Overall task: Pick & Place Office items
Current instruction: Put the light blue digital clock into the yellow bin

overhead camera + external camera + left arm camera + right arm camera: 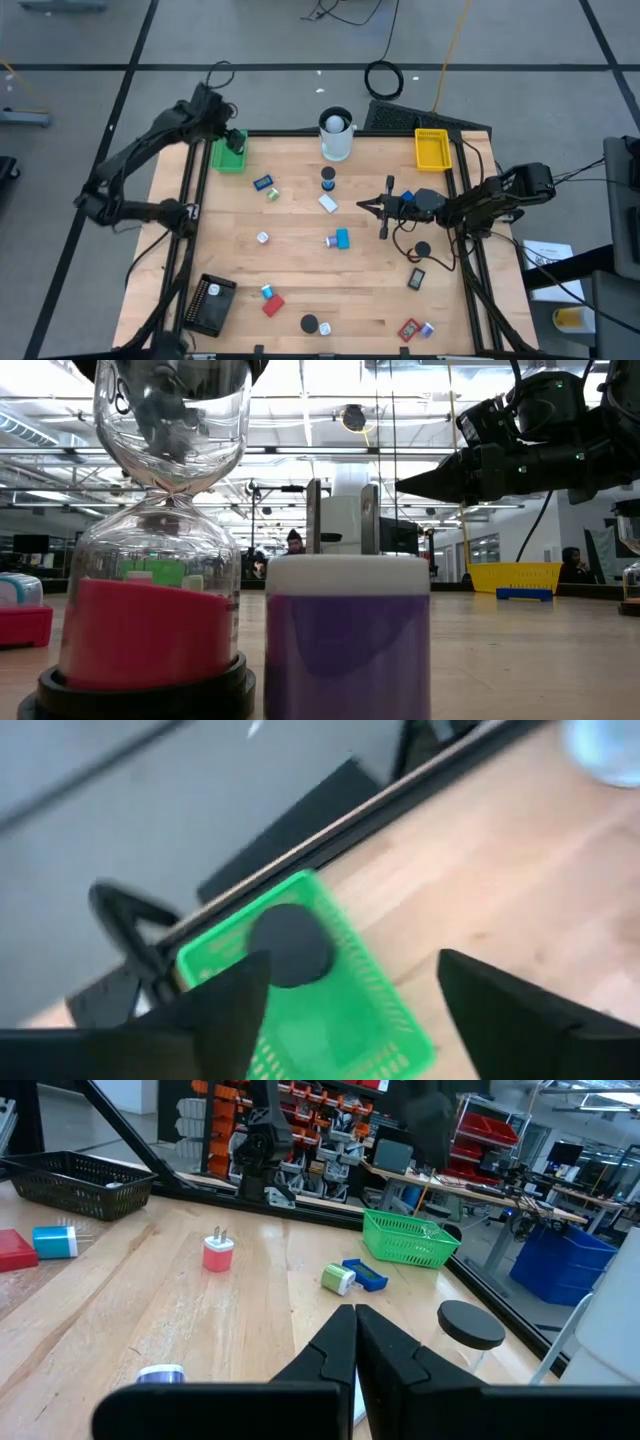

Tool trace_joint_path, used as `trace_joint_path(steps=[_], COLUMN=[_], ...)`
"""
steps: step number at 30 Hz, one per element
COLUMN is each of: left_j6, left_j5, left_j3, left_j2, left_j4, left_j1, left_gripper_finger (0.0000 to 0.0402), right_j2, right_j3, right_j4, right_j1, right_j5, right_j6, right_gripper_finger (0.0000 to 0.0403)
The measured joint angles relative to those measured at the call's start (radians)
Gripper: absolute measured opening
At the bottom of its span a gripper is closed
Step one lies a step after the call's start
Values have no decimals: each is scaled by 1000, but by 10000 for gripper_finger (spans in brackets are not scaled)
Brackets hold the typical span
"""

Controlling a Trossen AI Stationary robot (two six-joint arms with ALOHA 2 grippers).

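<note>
High view: the left gripper [234,142] hangs over the green tray [229,158] at the far left corner of the table [300,262]. The right gripper [372,206] is held still well above the middle right, fingers clenched, holding nothing. Many items lie on the wood, among them a red block [272,305], a black cap [309,323] and a blue block [263,183].

Low view: an hourglass [150,540] and a purple piece [348,645] fill the front; the right arm comes in from above on the right.

Left wrist view: the fingers [225,1010] stand apart, and a black round cap [290,946] shows between them over the tray. I cannot tell if it is falling or already lying in the tray; it seems released. To do this step well, the gripper should stay centred over the tray and lift straight up only when the cap is clear of both fingers. The cap is round, so it has no long axis; its flat face looks up.

Right wrist view: the shut fingers [355,1342] point across the table toward the tray.
</note>
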Motion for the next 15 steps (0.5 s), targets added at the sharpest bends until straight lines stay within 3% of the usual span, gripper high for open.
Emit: trace_joint_path(steps=[3,6,9,12,15], left_j6=[41,74,-10,-61,31], left_j5=[89,281,448,465,432], left_j3=[-112,-250,-371,-430,-503], left_j2=[-121,-231,-288,-295,-295], left_j4=[145,326,477,601,725], left_j1=[-66,-125,-186,-253,-337], left_gripper_finger=[212,153,109,79,37], right_j2=[0,0,0,0,0], right_j3=[0,0,0,0,0], right_j4=[0,0,0,2,3], right_j1=[0,0,0,0,0], right_j5=[0,0,1,2,2], right_j6=[0,0,0,3,0], right_gripper_finger=[0,0,0,0,0])
